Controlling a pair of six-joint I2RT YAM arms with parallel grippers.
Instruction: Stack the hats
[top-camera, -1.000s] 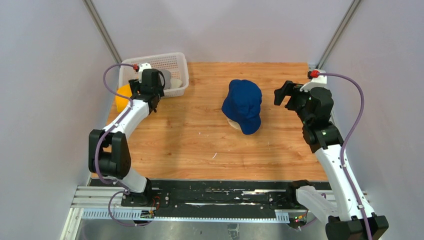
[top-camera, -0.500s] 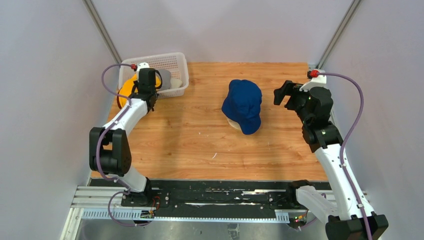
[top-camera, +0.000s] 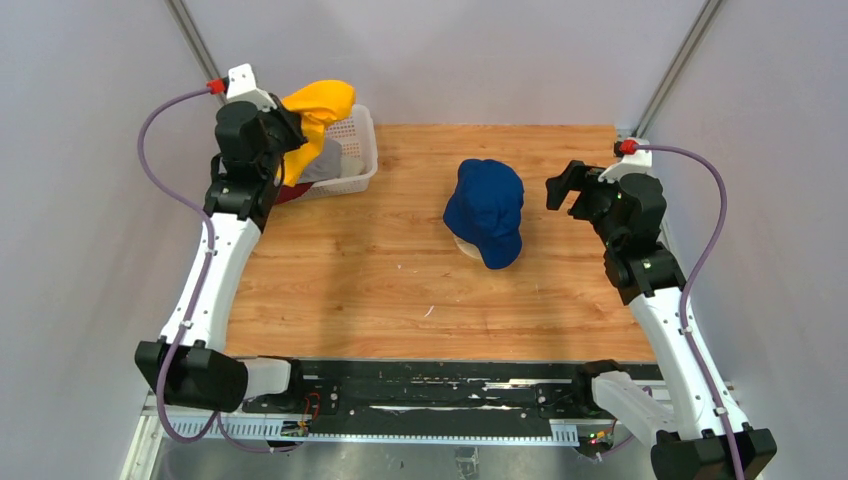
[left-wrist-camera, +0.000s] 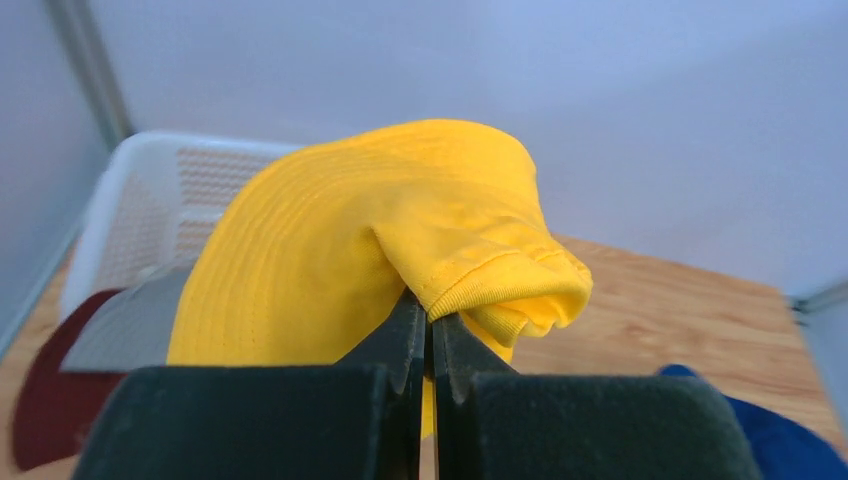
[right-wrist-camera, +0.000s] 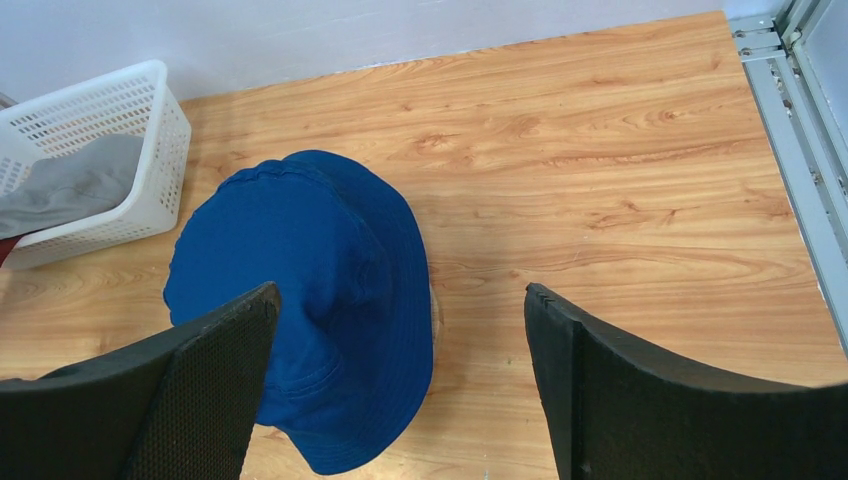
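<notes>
Left gripper (left-wrist-camera: 430, 312) is closed tight, its jaws pinching a fold of brim on the yellow hat (left-wrist-camera: 380, 230). This hat hangs clear of everything else, bunched above and ahead of the fingers, over the near left corner of the white basket (left-wrist-camera: 130, 170). Below and left of this claw, the grey hat (left-wrist-camera: 130, 320) lies in the basket. The dark red hat (left-wrist-camera: 45, 400) sits lower still, at the basket's near edge.

Right gripper (right-wrist-camera: 400, 292) stands wide open and holds nothing. The navy hat (right-wrist-camera: 300, 250) lies ahead of and below it, nearer its left finger, on the wooden table (right-wrist-camera: 620, 150) and well apart from the basket. A pale object (top-camera: 465, 245) shows under that hat's near brim. It is possibly a stand, but it is mostly hidden.
</notes>
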